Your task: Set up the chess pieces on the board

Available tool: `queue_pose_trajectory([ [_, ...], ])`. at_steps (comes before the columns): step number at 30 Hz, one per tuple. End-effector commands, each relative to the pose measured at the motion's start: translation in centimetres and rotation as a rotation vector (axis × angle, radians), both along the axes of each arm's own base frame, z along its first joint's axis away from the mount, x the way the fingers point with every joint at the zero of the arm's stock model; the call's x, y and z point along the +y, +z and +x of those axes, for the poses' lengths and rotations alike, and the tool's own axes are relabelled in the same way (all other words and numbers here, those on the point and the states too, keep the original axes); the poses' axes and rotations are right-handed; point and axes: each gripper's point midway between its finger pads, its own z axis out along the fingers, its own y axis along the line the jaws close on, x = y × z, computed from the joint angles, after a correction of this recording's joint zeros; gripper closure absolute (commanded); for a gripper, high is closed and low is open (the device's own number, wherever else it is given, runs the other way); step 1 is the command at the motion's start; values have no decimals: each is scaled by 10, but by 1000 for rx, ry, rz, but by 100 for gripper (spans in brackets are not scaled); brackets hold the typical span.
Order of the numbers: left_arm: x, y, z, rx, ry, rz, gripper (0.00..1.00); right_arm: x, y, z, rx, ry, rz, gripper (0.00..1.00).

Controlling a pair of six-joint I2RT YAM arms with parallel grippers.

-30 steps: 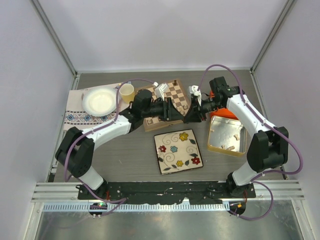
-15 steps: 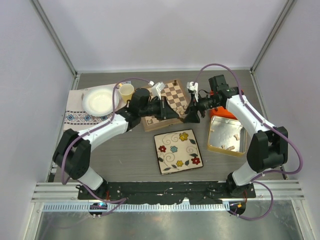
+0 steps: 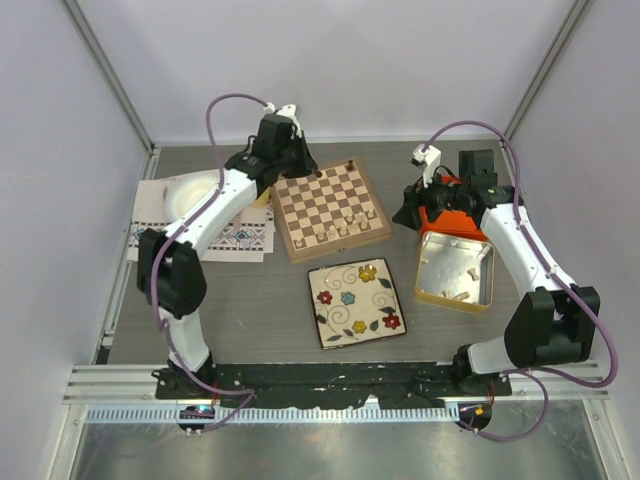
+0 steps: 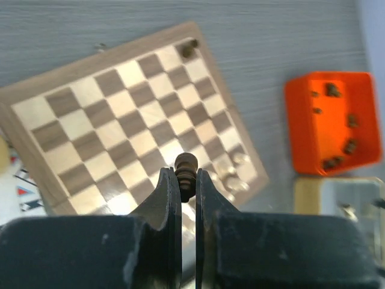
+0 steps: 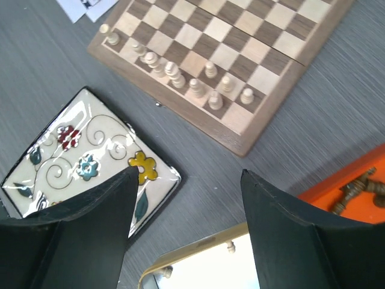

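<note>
left gripper [image 4: 187, 182] pinches a dark piece [image 4: 185, 164] over the board [image 4: 102, 120], could slip and knock the pale ones [image 5: 176, 77]. right gripper [image 5: 187, 174] is wide, empty.

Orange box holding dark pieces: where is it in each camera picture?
Top external: orange box right of centre, just beyond the gold tin.
Left wrist: orange box at the right edge, whole.
Right wrist: orange box in the bottom right corner, mostly cut off.
Shared landmark: the chessboard, left of the box in every view.
</note>
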Motion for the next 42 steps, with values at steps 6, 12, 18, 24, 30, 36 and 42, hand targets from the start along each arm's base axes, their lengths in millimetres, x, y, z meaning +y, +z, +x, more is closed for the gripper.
queue_pose_trajectory([
  [6,24,-54,70,57,140,381,100,-12,19,14,-41,-102,42,26],
  [12,5,-54,100,-18,129,415,100,-12,12,14,-18,-99,37,26],
  [18,-6,-78,116,-30,105,429,100,-13,8,15,-5,-95,24,26],
  [24,-16,-88,127,-64,86,439,100,-14,5,14,16,-93,21,25],
  [30,-19,-103,133,-68,81,450,98,-15,3,13,30,-89,21,22],
  [36,-23,-106,141,-93,91,431,98,-13,2,12,40,-81,26,22],
  [42,-24,-110,145,-102,103,429,96,-13,1,12,42,-79,27,21],
])
